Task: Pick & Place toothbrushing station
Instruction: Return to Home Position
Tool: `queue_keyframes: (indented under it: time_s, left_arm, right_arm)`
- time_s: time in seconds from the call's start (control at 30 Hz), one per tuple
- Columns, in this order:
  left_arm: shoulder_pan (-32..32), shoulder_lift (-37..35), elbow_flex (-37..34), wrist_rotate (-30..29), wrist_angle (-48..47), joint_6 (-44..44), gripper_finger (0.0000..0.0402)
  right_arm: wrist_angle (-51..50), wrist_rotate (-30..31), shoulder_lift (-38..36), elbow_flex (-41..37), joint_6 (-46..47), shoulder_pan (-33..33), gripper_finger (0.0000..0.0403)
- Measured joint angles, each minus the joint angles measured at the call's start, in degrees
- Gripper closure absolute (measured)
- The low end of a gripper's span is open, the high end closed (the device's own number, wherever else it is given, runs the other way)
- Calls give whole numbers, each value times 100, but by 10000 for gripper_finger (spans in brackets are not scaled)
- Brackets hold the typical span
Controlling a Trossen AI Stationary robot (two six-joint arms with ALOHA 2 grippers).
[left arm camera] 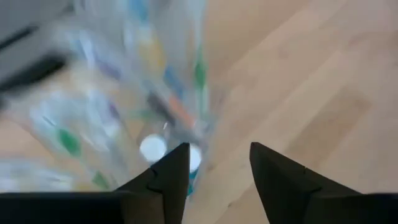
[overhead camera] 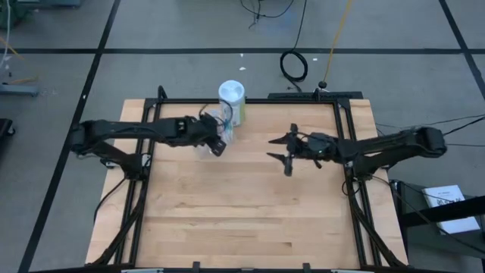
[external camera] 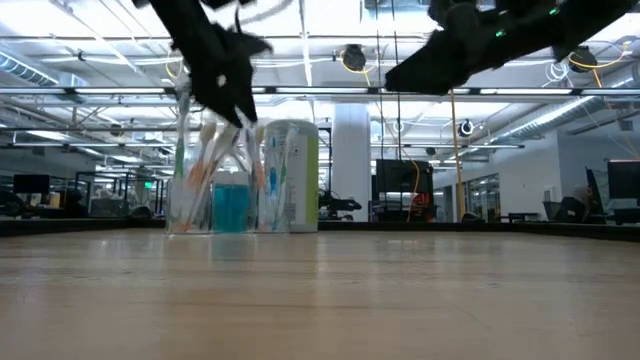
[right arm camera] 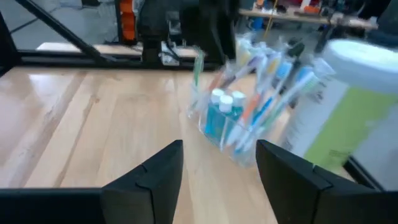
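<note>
A small clear cup point(external camera: 215, 200) stands upright on its base at the far left of the wooden table point(overhead camera: 250, 212). It is filled with several pastel toothbrushes point(right arm camera: 264, 93) and small white-capped bottles of teal liquid. My left gripper point(overhead camera: 220, 144) hovers open just above and beside the cup's top. Its fingers point(left arm camera: 168, 174) have only bare table between them. My right gripper point(overhead camera: 286, 152) hangs open over the table's middle right. It points level at the cup point(right arm camera: 239, 121) from some way off, with nothing between its fingers.
A larger white-capped canister with a green label point(overhead camera: 233, 102) stands right beside the cup, on its far right side point(external camera: 295, 175). Black frame rails point(overhead camera: 144, 197) run along the table's edges. Bare wood lies between the arms and toward the near edge.
</note>
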Motion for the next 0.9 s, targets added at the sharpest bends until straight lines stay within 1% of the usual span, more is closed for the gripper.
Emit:
queue_keyframes:
  time_s: [0.1,0.2,0.3,0.37,0.4,0.47,0.53,0.63,0.7,0.8,0.87,0.9]
  left_arm:
    - [-131,-525,62,-24,20,365,246]
    - [-359,-1118,58,-44,11,740,268]
    - [-770,-1683,-20,-236,7,1213,292]
    - [-1104,-1990,-152,-580,205,1590,310]
    - [-1268,-2164,-284,-778,270,1753,319]
    - [-1562,-2531,-631,-1055,531,2187,337]
    - [-1750,-2915,-1070,-1013,1124,2732,355]
    - [-1842,-3505,-1857,-477,2033,3357,381]
    - [-1786,-3883,-2458,-268,2764,3591,395]
    - [-1615,-4368,-3385,179,3732,3806,394]
    - [-1477,-4614,-3851,454,4305,3749,389]
    - [-1415,-4733,-4014,517,4422,3734,389]
  right_arm:
    - [-796,-2,-691,-3,150,-5,228]
    - [-1583,-3,-1382,-6,161,-3,267]
    - [-2143,-9,-1995,-3,294,-3,325]
    - [-2272,-64,-2334,-70,352,-4,373]
    - [-2274,-173,-2519,-171,340,-7,387]
    - [-2282,-448,-2888,-441,301,-5,393]
    - [-2245,-632,-3261,-715,272,-7,394]
    - [-2191,-891,-3844,-1090,275,-60,401]
    - [-2224,-1131,-4233,-1291,273,-140,401]
    - [-2201,-1579,-4807,-1610,309,-298,402]
    - [-2195,-1775,-5105,-1788,434,-397,402]
    - [-2186,-1818,-5232,-1881,528,-443,402]
